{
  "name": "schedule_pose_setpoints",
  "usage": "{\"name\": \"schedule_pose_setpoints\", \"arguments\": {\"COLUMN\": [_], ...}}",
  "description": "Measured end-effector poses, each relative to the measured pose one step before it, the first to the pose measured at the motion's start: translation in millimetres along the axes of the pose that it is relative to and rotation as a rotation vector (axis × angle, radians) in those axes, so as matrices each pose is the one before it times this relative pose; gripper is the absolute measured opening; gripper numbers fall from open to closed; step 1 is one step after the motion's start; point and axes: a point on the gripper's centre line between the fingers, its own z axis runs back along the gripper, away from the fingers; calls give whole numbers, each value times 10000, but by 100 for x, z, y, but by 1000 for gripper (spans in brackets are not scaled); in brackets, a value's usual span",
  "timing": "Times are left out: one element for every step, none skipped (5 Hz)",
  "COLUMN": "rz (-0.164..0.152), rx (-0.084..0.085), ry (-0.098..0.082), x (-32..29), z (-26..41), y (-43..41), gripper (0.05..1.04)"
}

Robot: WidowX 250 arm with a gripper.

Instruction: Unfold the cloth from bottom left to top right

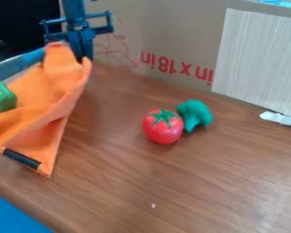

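Note:
The blue gripper (80,41) hangs at the upper left, right against the raised top corner of the cloth. The orange cloth (57,98) lies at the left in loose folds, its upper corner standing up in a peak in front of the gripper's lower part. That corner is gripped. A dark strip (22,159) marks the cloth's lower edge, near a pointed corner at the bottom.
A green pepper (1,96) rests on the cloth at the left edge. A red tomato (163,127) and green broccoli (195,114) sit together mid-table (172,182). Cardboard (178,36) stands along the back, with a pale panel (260,59) at the right.

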Motion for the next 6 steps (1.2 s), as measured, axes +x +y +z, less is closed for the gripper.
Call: {"name": "schedule_pose_setpoints", "arguments": {"rz": [-78,32,142,36,-79,-133], "rx": [-474,14,132,160,-98,-135], "ry": [-528,-14,-102,38,-218,-197], "x": [499,563,874,24,-279,-341], "z": [609,-1970,-1332,-1410,-155,-187], "y": [-2058,-1482,-1249,-810,-1187,-1222], "gripper": [67,67,67,67,67,83]}}
